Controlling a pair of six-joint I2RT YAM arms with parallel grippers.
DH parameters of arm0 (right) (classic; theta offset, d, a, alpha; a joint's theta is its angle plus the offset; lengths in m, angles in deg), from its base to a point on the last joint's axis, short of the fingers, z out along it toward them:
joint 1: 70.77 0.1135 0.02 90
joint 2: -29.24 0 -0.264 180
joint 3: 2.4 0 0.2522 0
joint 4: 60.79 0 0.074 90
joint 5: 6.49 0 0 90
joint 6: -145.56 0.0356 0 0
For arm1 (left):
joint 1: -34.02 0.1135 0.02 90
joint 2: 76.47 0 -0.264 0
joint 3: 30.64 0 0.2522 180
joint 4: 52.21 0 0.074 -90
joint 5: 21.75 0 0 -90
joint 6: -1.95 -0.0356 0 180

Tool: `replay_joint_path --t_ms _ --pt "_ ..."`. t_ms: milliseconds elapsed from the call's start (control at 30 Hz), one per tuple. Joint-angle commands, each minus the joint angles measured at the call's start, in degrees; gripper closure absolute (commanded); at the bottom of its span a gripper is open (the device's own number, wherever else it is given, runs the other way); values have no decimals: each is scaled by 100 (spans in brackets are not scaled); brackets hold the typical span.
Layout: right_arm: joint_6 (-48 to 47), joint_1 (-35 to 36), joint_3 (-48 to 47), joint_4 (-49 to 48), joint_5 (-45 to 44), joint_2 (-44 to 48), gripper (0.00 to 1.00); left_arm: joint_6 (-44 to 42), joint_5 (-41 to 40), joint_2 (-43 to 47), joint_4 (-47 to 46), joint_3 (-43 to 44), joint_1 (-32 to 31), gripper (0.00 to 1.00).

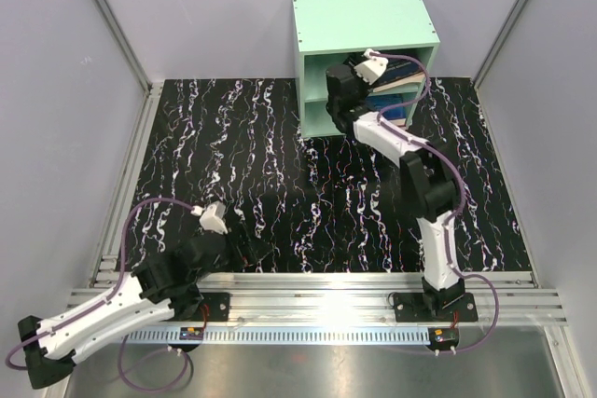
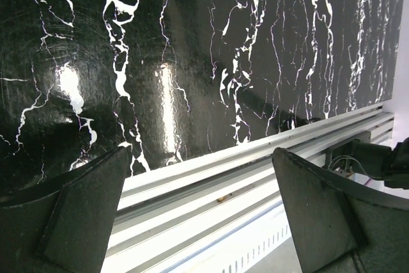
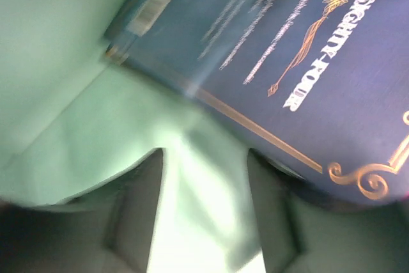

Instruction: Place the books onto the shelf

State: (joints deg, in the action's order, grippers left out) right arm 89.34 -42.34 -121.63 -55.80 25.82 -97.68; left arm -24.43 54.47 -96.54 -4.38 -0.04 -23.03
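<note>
1. Pale grey walls close in a black tabletop veined with white. A ribbed aluminium rail runs along its near edge.
2. One shelf stands at the back of the tabletop, right of centre. It is a mint-green box with a plain flat top, and one horizontal board splits it into two open compartments, upper and lower.
3. A dark blue book fills most of the right wrist view. Its cover carries white lettering that reads "EN EIGHTY FOUR", fine lines of white text, a thin gold border with a scroll ornament at one corner, and a pale barcode label near another corner. It rests on the mint-green board, close to the shelf's inner wall.
4. From above, this is the upper compartment, where the right arm reaches in. More books lie flat in the lower compartment, just under the board. The arm and the shadow hide too much of both compartments to count the books.
5. The right pincer is partly spread. Only green board shows between its two fingers, and the book's corner lies just beside the right finger. Whether they touch cannot be told through the blur.
6. The left pincer is spread wide and holds nothing. It hangs over the near part of the tabletop by the rail, well apart from the shelf.
7. In all there are two arms, two pincers, one shelf and two compartments.
</note>
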Motion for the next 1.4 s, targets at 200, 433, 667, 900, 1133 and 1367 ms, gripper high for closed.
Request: replay_joint_path --t_ms 200,433,667,900,1133,1367 --pt "-671 -179 2521 -1584 2384 2380 2 257 -11 548 276 12 2 1" --pt "-680 -109 3567 -1259 3212 3637 0 195 -107 768 487 100 2 1" --pt "-1101 -135 4693 -1004 2562 5008 34 213 -63 865 487 56 2 1" --pt "-707 -810 4580 -477 2789 4782 100 213 -55 778 329 -14 2 1" --pt "-601 -1208 3745 -54 3167 3807 100 222 -72 654 171 -119 -7 1" --pt "-592 -1278 3323 -282 3317 3191 100 230 -46 373 -163 -295 2 1"
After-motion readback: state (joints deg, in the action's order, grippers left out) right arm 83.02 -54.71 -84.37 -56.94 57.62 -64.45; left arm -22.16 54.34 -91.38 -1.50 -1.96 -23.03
